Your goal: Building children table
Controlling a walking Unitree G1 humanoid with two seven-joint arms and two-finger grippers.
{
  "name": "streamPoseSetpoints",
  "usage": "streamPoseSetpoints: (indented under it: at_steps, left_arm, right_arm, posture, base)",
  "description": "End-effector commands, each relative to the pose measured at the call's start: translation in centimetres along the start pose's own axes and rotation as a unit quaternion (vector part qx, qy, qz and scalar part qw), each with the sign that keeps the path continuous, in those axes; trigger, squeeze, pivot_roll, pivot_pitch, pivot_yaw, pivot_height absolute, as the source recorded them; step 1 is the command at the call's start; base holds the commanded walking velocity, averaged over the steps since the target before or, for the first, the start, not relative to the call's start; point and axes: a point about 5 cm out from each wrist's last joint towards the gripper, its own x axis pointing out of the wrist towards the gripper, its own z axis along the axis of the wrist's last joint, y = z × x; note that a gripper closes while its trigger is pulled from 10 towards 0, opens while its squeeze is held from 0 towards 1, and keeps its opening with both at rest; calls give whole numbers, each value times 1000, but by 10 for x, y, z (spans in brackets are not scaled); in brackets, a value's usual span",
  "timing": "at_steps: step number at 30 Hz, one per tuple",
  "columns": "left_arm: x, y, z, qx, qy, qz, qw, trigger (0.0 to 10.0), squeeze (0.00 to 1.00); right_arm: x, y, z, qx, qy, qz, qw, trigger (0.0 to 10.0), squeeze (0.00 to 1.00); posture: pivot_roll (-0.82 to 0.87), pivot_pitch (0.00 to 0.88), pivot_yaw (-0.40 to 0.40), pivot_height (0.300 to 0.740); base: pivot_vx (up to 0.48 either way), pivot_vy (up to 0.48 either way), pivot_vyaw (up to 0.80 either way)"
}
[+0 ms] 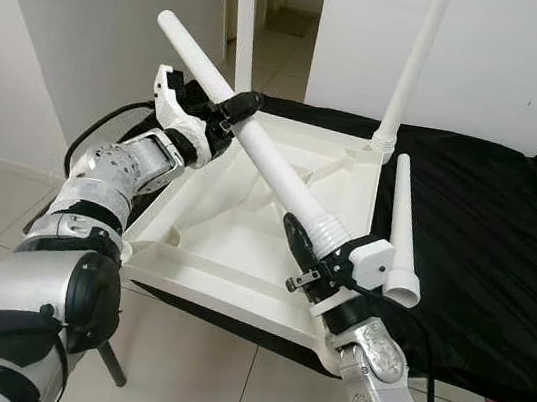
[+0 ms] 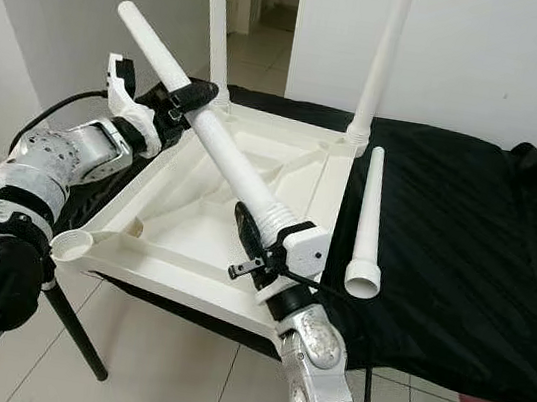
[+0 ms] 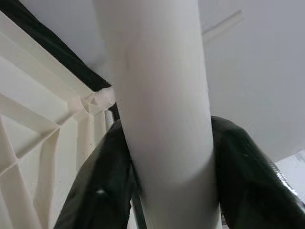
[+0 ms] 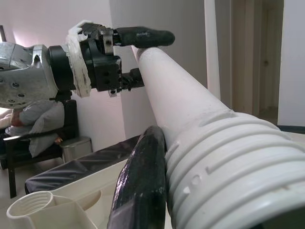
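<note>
Leg (image 1: 256, 149) clamped by both grippers: left gripper (image 1: 230, 109) mid-shaft, right gripper (image 1: 312, 258) at threaded end, above inverted tabletop (image 1: 234, 226). Two legs (image 1: 414, 61) stand socketed; spare leg (image 1: 400, 231) on black cloth (image 1: 483, 253).

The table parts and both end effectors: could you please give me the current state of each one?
Tabletop: upside down on the black cloth.
Two legs: screwed upright into the far corners.
Held leg: tilted above the tabletop, gripped by both end effectors.
Loose leg: lying on the cloth beside the tabletop.
Near-left socket: no leg fitted.
Left end effector: shut on the held leg.
Right end effector: shut on its threaded end.
</note>
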Motion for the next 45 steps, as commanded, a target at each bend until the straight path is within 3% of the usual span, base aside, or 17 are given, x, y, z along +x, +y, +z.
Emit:
streamPoseSetpoints:
  at_steps: [1, 5, 7, 14, 15, 16, 20, 21, 36, 38, 40, 45]
  left_arm:
    - [2, -5, 7, 14, -9, -23, 1000, 0, 0]
    - [1, -5, 8, 15, -13, -22, 1000, 0, 0]
    - [0, -3, 10, 14, -16, -17, 1000, 0, 0]
    - [-2, -1, 15, 14, -25, -3, 1000, 0, 0]
    - [-2, 0, 16, 22, -22, 0, 1000, 8588, 0]
    - [-3, 1, 17, 27, -24, 5, 999, 10000, 0]
    - [-4, 2, 19, 32, -26, 10, 999, 10000, 0]
    - [-5, 2, 21, 31, -29, 12, 999, 10000, 0]
    - [-19, 12, 40, 38, -68, 48, 996, 10000, 0]
    - [-21, 11, 45, 50, -74, 49, 995, 10000, 0]
    - [-24, 13, 48, 98, -66, 55, 991, 10000, 0]
    - [-27, 15, 48, 157, -57, 54, 984, 10000, 0]
  right_arm:
    - [0, 7, -1, 5, 2, 19, 1000, 10000, 0]
    - [0, 7, -1, 7, 2, 19, 1000, 10000, 0]
    - [-1, 7, -1, 13, 2, 21, 1000, 10000, 1000]
    - [-2, 8, -2, 20, 3, 25, 999, 10000, 1000]
    - [-3, 7, -2, 19, 4, 25, 1000, 10000, 1000]
    - [-4, 6, -2, 15, 7, 22, 1000, 10000, 1000]
    - [-5, 5, -3, 10, 11, 17, 1000, 10000, 1000]
    - [-7, 4, -3, 7, 15, 15, 1000, 10000, 0]
    - [-22, -5, -6, -1, 40, -1, 999, 10000, 0]
    - [-27, -10, -6, -4, 47, -15, 999, 10000, 0]
    - [-29, -16, -6, -28, 60, -25, 998, 10000, 0]
    - [-28, -20, -6, -46, 79, -35, 995, 10000, 0]
  posture:
    - [-29, 67, 85, 740]
    - [-27, 68, 84, 740]
    - [-26, 71, 85, 740]
    - [-25, 74, 85, 740]
    - [-26, 77, 86, 740]
    - [-28, 80, 86, 740]
    - [-31, 86, 87, 740]
    - [-31, 87, 85, 740]
    - [-42, 109, 73, 740]
    - [-44, 112, 72, 740]
    - [-48, 114, 75, 740]
    - [-53, 116, 82, 740]
  base:
    - [0, 0, 0]
    - [0, 0, 0]
    - [0, 0, 0]
    - [0, 0, 0]
    - [0, 0, 0]
    - [0, 0, 0]
    - [0, 0, 0]
    - [0, 0, 0]
    - [0, 0, 0]
    - [0, 0, 0]
    - [0, 0, 0]
    - [0, 0, 0]
